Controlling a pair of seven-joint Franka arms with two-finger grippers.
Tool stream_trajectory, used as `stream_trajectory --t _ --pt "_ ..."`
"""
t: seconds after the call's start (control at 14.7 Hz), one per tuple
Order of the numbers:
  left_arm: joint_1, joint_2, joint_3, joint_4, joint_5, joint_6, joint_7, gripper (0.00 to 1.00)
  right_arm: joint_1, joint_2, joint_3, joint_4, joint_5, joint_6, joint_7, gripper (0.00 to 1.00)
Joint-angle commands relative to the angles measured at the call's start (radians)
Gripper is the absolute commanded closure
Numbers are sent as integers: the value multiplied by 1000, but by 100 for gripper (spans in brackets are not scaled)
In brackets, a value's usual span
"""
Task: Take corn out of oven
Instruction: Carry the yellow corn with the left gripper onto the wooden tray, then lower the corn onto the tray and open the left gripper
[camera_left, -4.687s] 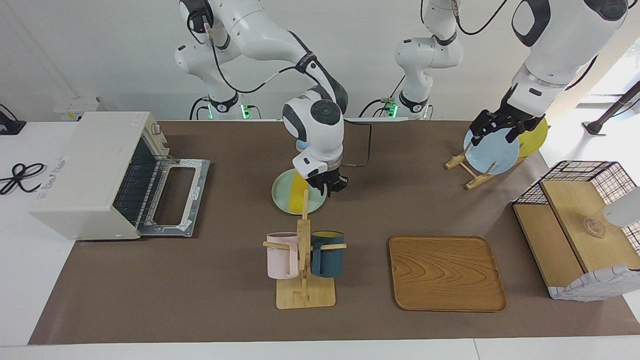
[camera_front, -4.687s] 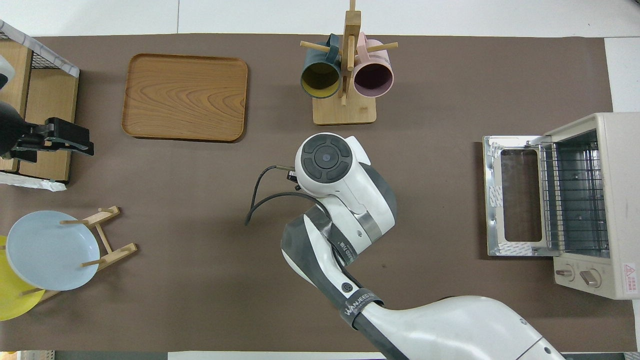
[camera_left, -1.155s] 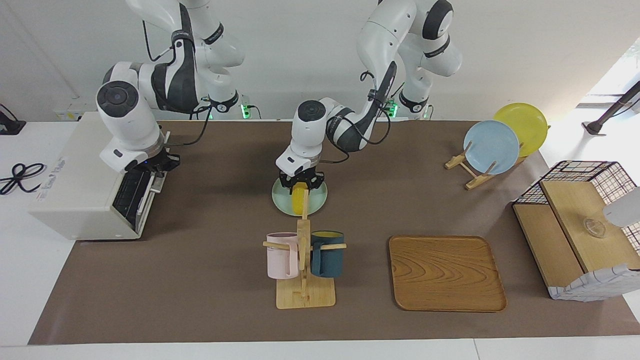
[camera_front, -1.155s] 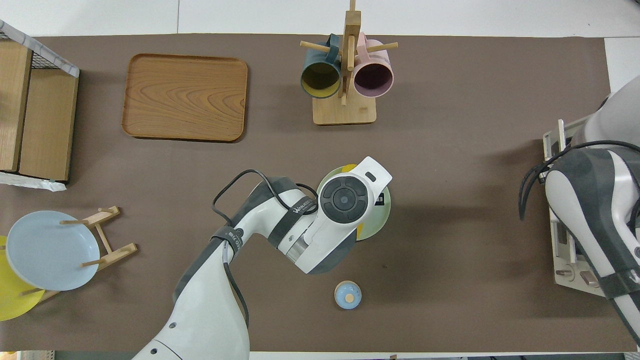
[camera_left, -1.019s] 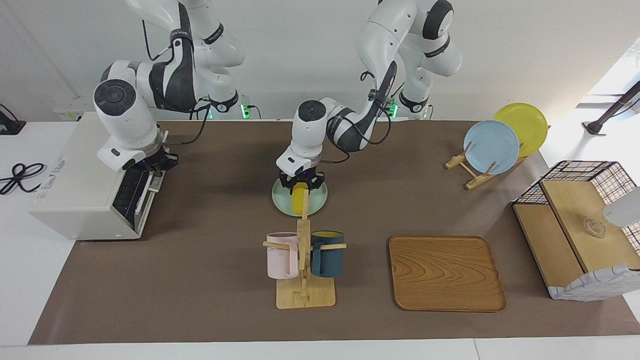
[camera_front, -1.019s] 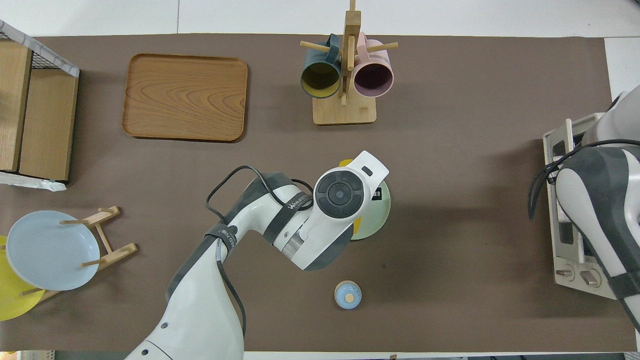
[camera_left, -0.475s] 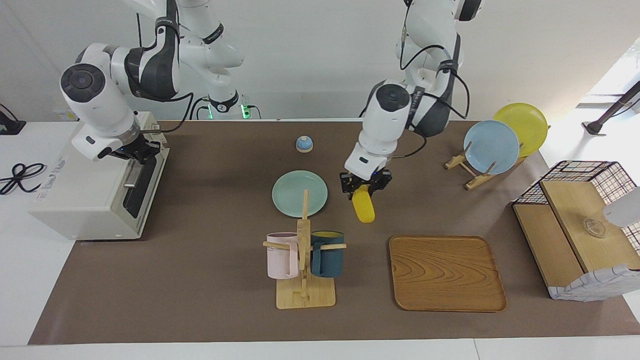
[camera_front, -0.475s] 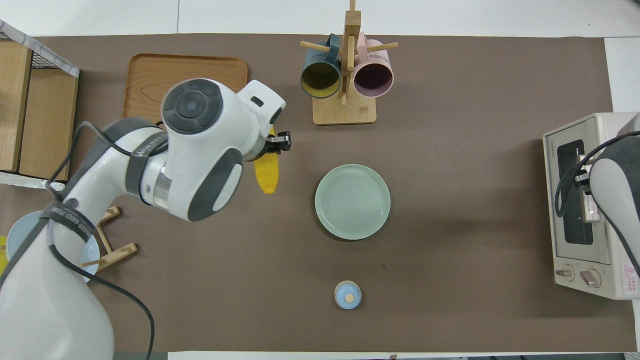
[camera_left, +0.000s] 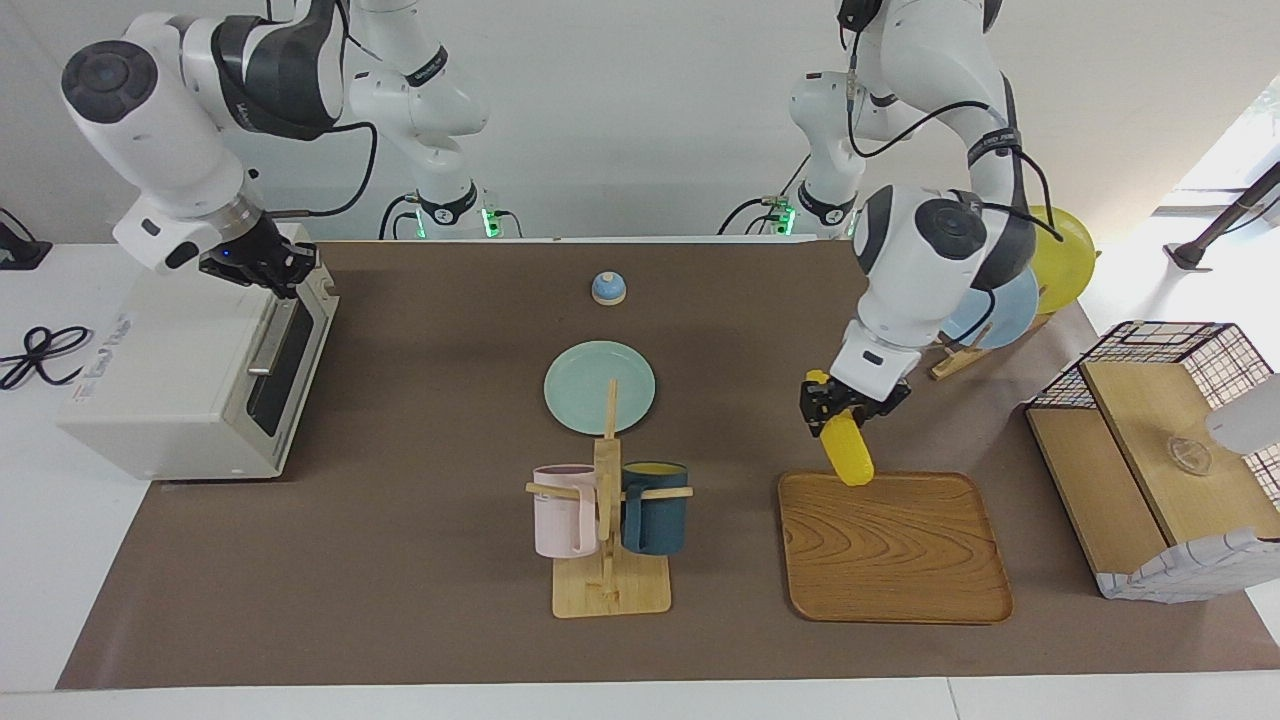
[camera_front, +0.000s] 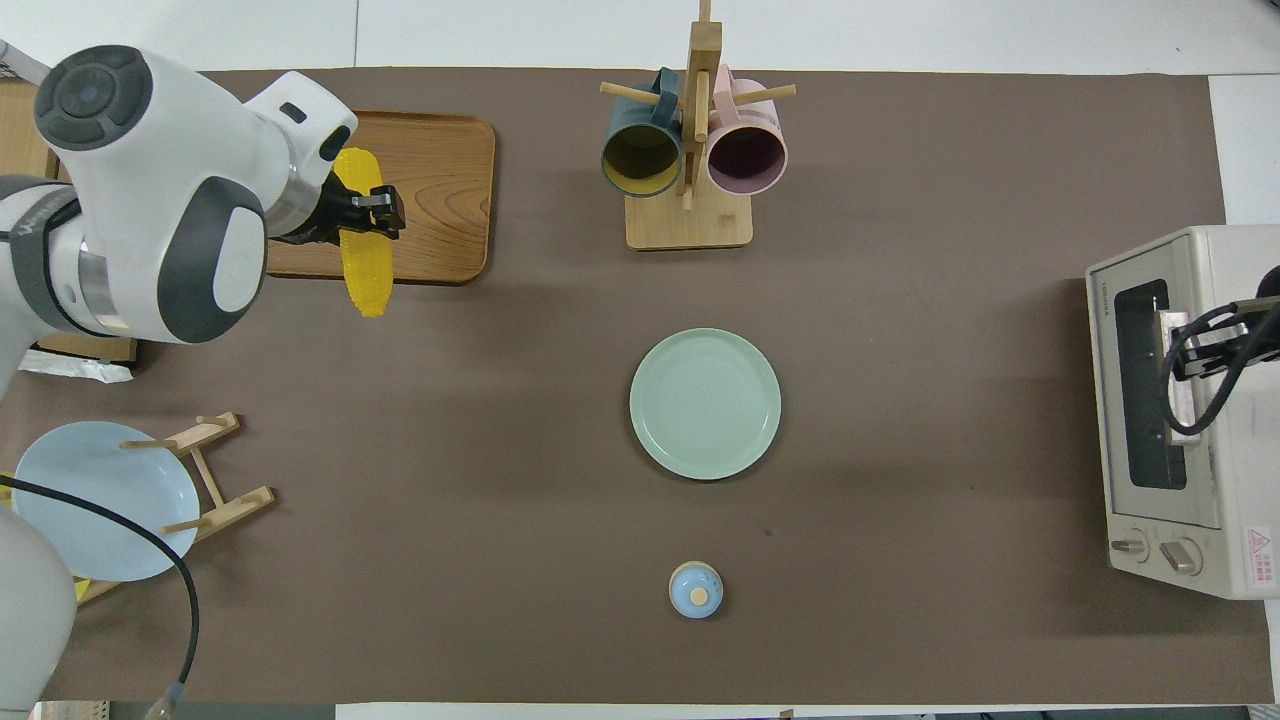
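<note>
The yellow corn hangs tilted in the air over the wooden tray's edge nearer to the robots. My left gripper is shut on the cob's upper end. The off-white oven stands at the right arm's end of the table with its dark glass door closed. My right gripper hovers over the oven's top front edge, just above the door handle, holding nothing.
A green plate lies mid-table, a small blue knobbed lid nearer the robots. A mug rack stands farther out. A plate rack and wire basket box sit at the left arm's end.
The left gripper lifted the corn off the green plate and carried it toward the left arm's end, to above the tray. The right gripper pushed the oven door shut, then rose off it.
</note>
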Motion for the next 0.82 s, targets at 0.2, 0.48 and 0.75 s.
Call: stream_trajectory --t 0.2,0.48,0.75 --pt "54 374 -18 409 -4 -40 43 100 7 43 10 112 92 -52 -13 73" --pt "57 487 -13 450 -1 87 55 100 28 53 16 136 90 -50 -1 67" --pt "62 501 -11 478 -1 58 80 100 30 54 16 138 78 -43 -1 0"
